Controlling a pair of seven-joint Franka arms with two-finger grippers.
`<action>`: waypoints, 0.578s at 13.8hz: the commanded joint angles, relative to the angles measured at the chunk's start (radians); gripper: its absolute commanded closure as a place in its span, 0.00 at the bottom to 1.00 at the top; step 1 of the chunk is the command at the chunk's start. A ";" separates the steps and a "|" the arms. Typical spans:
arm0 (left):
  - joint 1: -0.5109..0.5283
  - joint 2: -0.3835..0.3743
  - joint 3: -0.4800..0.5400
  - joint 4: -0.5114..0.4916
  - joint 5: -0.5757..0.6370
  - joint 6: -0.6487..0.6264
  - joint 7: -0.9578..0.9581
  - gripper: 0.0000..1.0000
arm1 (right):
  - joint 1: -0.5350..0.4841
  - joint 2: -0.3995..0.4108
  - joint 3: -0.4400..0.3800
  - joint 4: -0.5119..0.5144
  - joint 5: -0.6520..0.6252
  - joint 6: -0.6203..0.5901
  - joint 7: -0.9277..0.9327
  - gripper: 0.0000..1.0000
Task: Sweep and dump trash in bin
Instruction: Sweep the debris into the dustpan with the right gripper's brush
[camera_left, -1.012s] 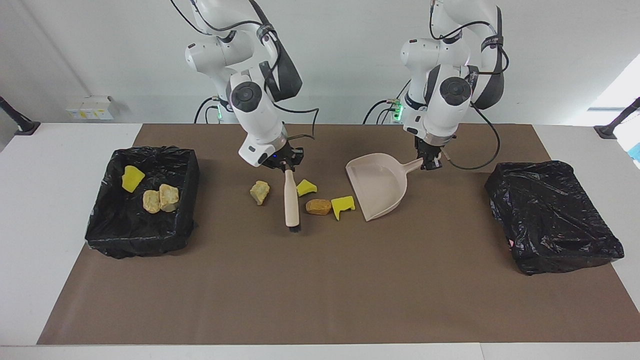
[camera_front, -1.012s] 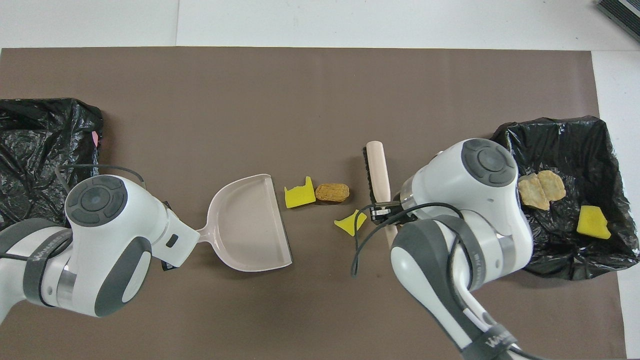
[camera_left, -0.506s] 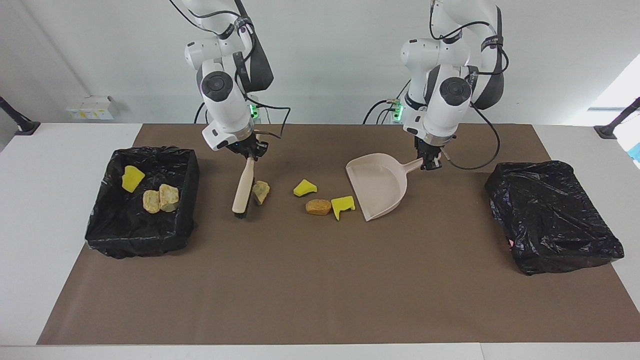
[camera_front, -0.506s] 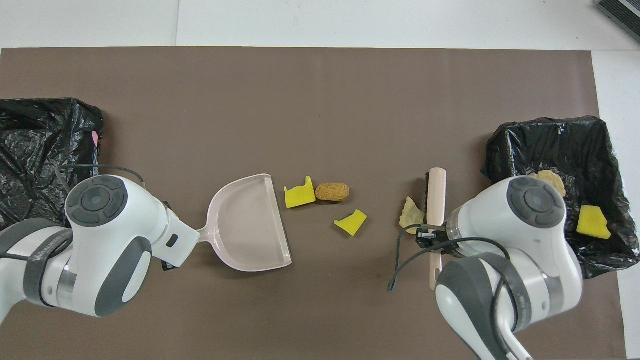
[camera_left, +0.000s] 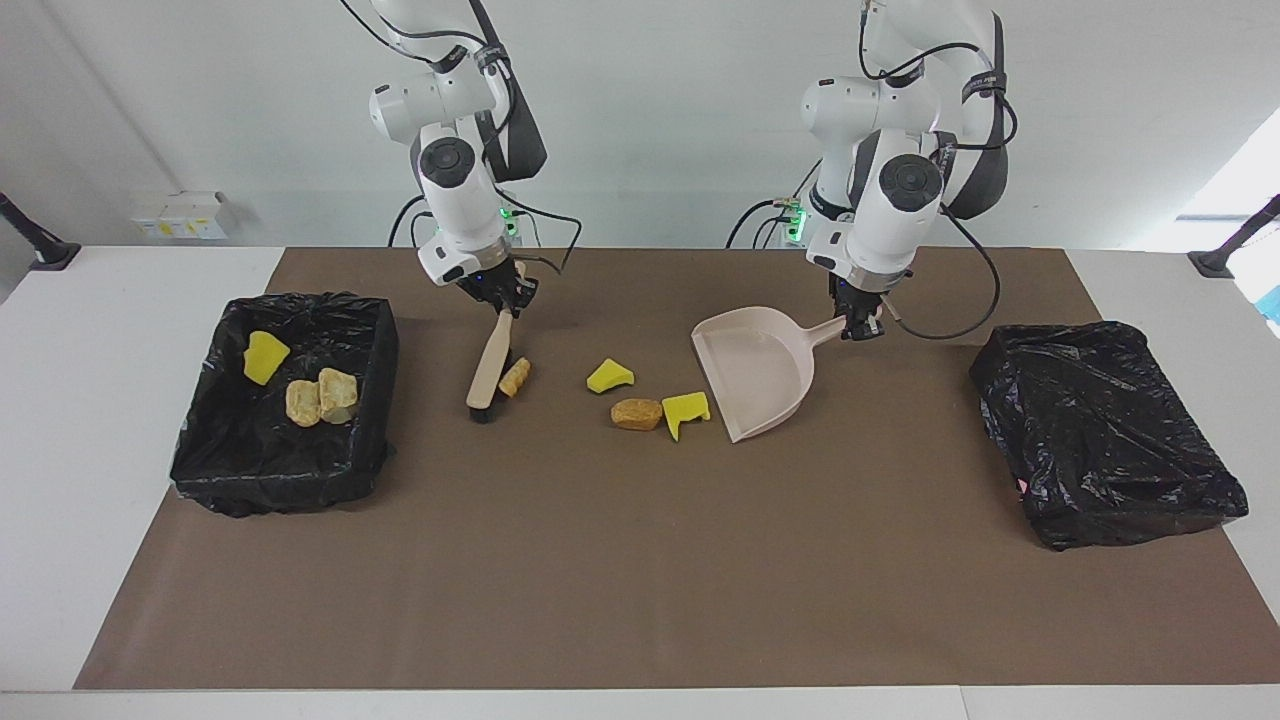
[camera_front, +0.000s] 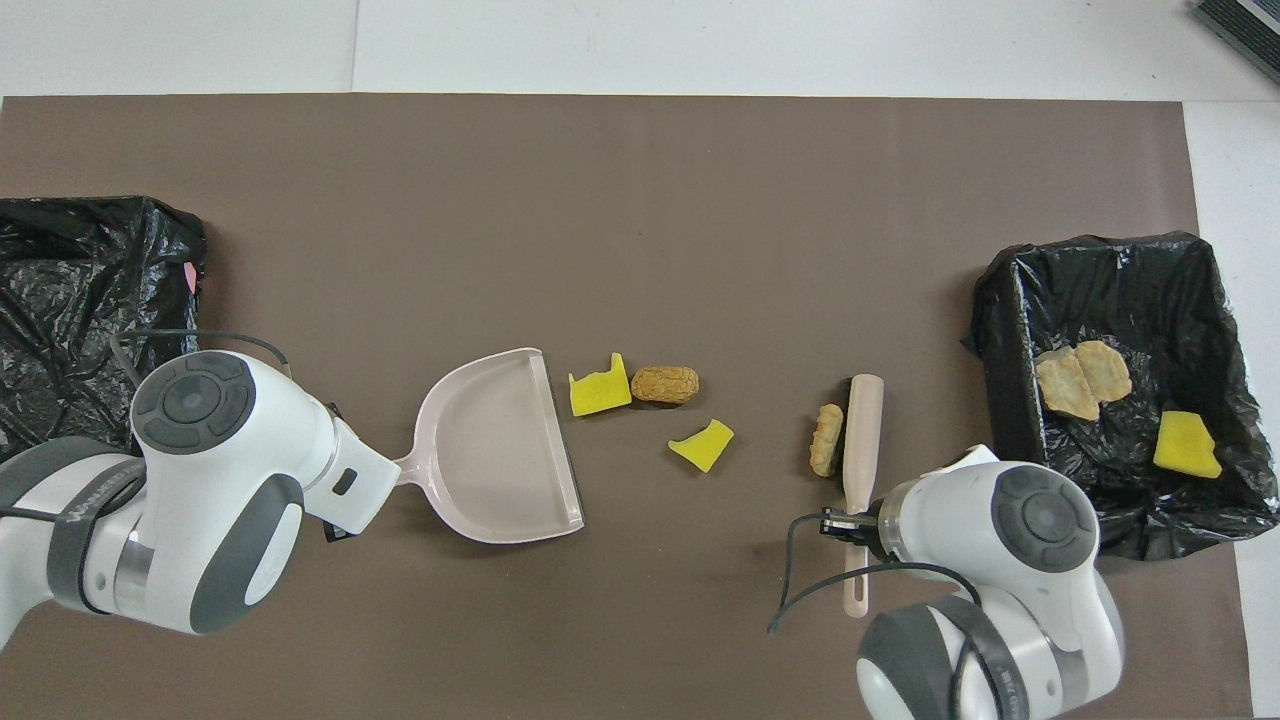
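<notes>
Three pieces of trash (camera_left: 300, 385) already lie in the open black-lined bin (camera_left: 380, 350) at the right arm's end of the bench, but four remain on the brown mat — a tan bread-like lump (camera_left: 515, 377) touching the bristles of the beige wooden-handled brush (camera_left: 490, 372) clenched in the right gripper (camera_left: 508, 303), and two yellow sponge chunks (camera_left: 609, 376) plus an orange lump (camera_left: 637, 413) just beside the mouth of the empty beige plastic dustpan (camera_left: 755, 370), whose handle the left gripper (camera_left: 858, 326) grasps.

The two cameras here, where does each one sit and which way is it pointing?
Facing view: high across the table, looking at both robots; much of both arms shows, left gripper holding the dustpan, right gripper holding the brush.
Overhead view: above the robots' end, looking steeply down; only wrists and grippers show.
Shared: dustpan, brush, the loose trash, both black bins.
</notes>
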 joint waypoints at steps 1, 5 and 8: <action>-0.013 -0.015 0.008 -0.022 0.010 0.026 -0.020 1.00 | 0.061 0.137 0.007 0.134 -0.007 0.017 0.018 1.00; -0.013 -0.015 0.008 -0.022 0.010 0.026 -0.020 1.00 | 0.113 0.323 0.008 0.332 -0.007 0.011 -0.050 1.00; -0.009 -0.014 0.008 -0.055 0.002 0.122 -0.023 1.00 | 0.173 0.416 0.010 0.455 -0.006 0.003 -0.059 1.00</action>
